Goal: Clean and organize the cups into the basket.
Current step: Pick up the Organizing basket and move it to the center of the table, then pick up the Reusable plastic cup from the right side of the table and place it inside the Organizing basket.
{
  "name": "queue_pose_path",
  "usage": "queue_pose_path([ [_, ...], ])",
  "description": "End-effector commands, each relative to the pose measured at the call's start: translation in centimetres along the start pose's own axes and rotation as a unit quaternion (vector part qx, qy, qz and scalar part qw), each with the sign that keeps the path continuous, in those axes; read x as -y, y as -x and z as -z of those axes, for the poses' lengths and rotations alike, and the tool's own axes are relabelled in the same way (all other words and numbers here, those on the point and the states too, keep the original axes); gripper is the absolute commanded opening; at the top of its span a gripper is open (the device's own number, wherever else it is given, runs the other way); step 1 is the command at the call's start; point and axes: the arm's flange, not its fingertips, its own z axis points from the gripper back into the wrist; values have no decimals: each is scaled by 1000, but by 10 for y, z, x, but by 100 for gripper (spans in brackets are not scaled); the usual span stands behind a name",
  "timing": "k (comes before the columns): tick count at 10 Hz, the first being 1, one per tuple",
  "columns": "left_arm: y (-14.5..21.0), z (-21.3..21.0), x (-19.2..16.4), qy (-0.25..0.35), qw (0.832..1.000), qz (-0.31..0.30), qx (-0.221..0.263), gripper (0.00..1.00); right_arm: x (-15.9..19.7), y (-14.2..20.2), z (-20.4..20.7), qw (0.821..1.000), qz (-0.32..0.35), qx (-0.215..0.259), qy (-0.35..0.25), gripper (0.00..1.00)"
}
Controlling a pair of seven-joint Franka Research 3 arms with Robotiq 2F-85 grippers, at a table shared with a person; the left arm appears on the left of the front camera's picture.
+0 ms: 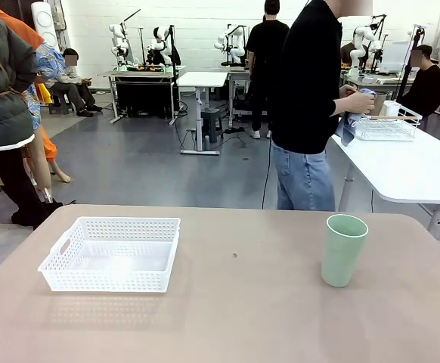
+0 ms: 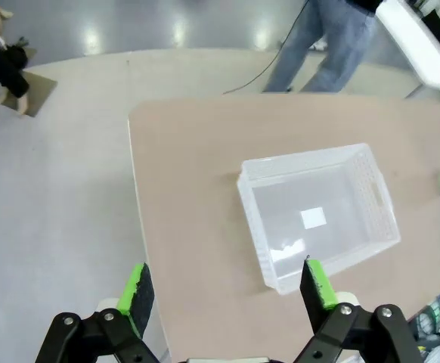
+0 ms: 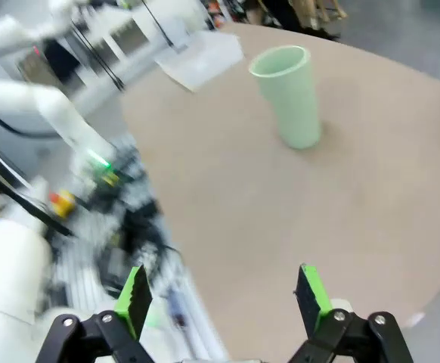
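Mint cup: one, upright; white basket: one; left hand, right hand wide apart.

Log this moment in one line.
left tool open, empty | right tool open, empty | mint cup upright on table, outside basket | basket holds no cups

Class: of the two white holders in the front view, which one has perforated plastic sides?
The basket on the near table, left of the cup. The other, on the far white table, is an open wire rack.
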Motion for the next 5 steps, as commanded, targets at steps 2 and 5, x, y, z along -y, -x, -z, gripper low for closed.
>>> queue_pose_path([
  [2, -21, 73, 69, -89, 995, 27, -39, 100, 52, -21, 40, 997, -8, 57, 46, 100],
  [5, -26, 140, 100, -106, 991, 30, -71, 100, 69, -39, 86, 993, 33, 89, -76, 100],
])
